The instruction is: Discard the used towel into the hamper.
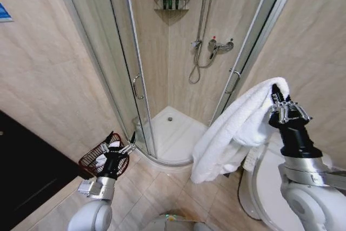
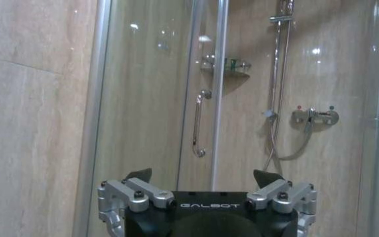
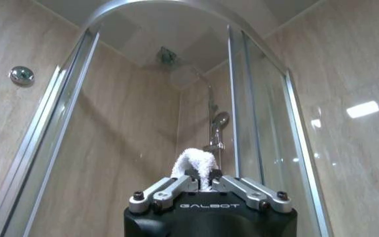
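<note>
**Now the towel hangs high in the right gripper**

Up on the right, the right gripper points up and pinches the white towel. Its fingers are pressed together on a fold of the cloth. In the right wrist view, a small tuft of the towel pokes up between the fingers. The rest of the towel hangs down in a long, loose drape to the left of the right arm, above the tiled floor.

Down on the left, the left gripper is held lower, but well above the floor. Its fingers are spread apart with nothing between them. The left wrist view shows the two dark fingertips wide apart, facing the shower.

The hamper stands on the floor at the left, close to the wall. It is a small round dark red basket with open wire sides. The left gripper is right in front of it, so part of it is hidden. Something pale lies inside, but I cannot tell what it is. The hamper is well apart from the towel.

Far ahead is the shower stall with its glass doors open. A tap and a hose are on the far wall, and a corner shelf with bottles sits up high.
</note>
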Tool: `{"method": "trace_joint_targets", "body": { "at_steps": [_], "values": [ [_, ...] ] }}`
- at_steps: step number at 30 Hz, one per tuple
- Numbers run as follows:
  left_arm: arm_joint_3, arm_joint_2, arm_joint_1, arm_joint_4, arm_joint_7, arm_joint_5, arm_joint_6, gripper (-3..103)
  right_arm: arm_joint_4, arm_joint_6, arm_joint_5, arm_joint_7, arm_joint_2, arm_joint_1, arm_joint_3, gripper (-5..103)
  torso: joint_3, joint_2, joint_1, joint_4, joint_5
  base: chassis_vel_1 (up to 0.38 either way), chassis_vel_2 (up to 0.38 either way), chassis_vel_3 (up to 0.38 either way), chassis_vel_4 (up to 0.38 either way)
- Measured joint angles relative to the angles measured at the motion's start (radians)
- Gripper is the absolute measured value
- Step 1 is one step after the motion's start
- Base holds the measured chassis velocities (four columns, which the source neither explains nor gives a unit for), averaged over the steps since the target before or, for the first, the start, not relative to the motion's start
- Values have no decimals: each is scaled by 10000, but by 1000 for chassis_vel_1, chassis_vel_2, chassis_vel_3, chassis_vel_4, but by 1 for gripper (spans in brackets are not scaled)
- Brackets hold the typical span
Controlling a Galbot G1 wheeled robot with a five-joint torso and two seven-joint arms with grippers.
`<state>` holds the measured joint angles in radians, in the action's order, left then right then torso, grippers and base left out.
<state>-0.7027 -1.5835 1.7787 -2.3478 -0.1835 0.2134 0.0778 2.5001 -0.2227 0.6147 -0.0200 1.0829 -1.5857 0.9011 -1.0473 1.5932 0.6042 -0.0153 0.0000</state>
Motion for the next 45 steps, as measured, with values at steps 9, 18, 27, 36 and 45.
{"method": "trace_joint_targets", "body": {
  "at_steps": [9,18,27,36,45],
  "values": [
    [0,0,-3,0,0,0,0,100,0,0,0,-6,-3,21,-15,5,86,-171,-62,4,0,0,0,0,0],
    [0,0,-1,0,0,0,0,100,0,0,10,-17,-15,18,-10,5,414,-772,-357,3,1,0,0,0,0],
    [0,1,-1,0,0,0,0,100,-1,0,37,-30,-57,-42,55,5,582,-1105,-520,5,1,0,0,0,0],
    [0,0,-2,0,0,0,0,100,0,-48,86,-26,-73,-45,78,5,648,-1228,-572,8,0,0,0,0,0],
    [0,0,-1,0,0,0,-1,100,0,-71,91,-16,-97,-35,75,5,936,-1776,-822,8,0,0,0,0,0]
  ]
}}
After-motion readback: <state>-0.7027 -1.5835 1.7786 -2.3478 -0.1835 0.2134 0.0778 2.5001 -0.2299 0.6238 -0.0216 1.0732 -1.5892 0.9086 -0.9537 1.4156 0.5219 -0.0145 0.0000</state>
